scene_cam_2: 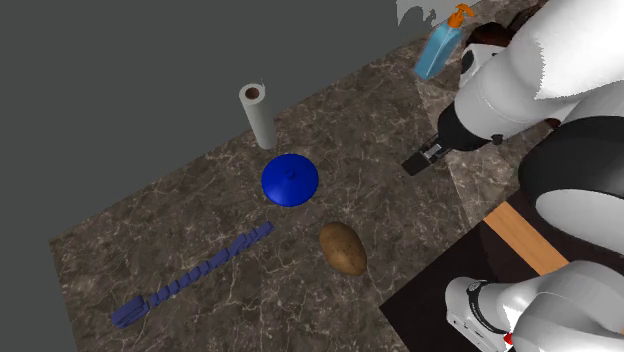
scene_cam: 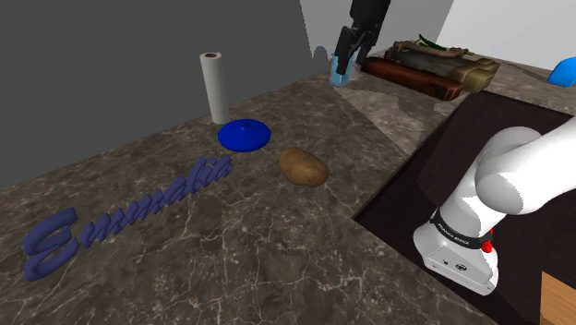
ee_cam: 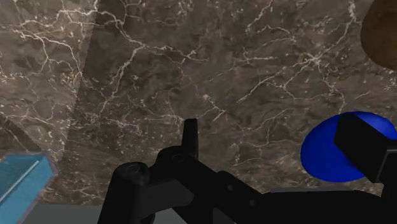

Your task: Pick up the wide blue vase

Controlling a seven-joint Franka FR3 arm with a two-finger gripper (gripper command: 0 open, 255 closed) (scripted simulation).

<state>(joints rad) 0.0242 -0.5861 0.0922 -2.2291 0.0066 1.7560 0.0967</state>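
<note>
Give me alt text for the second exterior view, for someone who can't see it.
A wide dome-shaped blue vase sits on a dark marble counter, an upright white paper-towel roll beyond it and a brown potato nearer the camera. The white robot arm enters from the right.

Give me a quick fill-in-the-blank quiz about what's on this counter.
1. The roll stands ____, not lying down.
2. The vase is coloured ____.
3. The vase lies ____ the roll and the potato.
Missing words: upright; blue; between.
</note>
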